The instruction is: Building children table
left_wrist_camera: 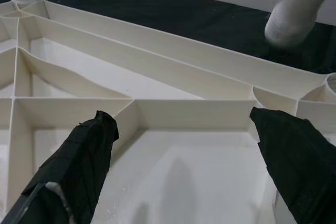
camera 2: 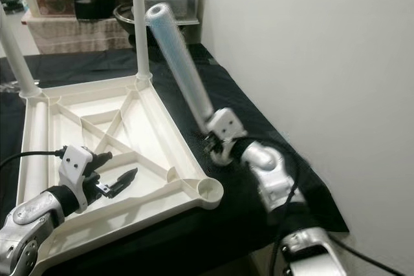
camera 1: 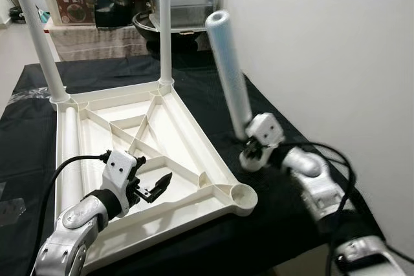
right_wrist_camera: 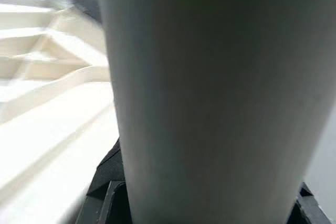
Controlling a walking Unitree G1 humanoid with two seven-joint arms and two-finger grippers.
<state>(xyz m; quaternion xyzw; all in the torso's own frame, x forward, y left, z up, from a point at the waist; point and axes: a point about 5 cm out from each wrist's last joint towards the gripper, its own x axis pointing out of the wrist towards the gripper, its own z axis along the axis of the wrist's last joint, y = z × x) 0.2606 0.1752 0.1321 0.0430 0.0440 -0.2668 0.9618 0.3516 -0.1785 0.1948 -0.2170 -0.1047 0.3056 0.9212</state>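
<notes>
Black cloth is covering the work table (camera 1: 213, 95) you are standing over, with a white wall on your right. Nearest you, your left gripper (camera 1: 153, 190) is hovering over the upturned cream plastic ribbed tabletop (camera 1: 97, 117), fingers spread wide and empty. Beside the near corner socket (camera 1: 242, 194), your right gripper (camera 1: 251, 150) is clamping the lower end of a pale grey-white tubular table leg (camera 1: 229, 69), tilted and clear of the socket. Farther off, two white legs (camera 1: 164, 24) are already standing in the far corners. Judging by this, you are fitting the third leg: next, you are needing to straighten it and seat it in that socket.
</notes>
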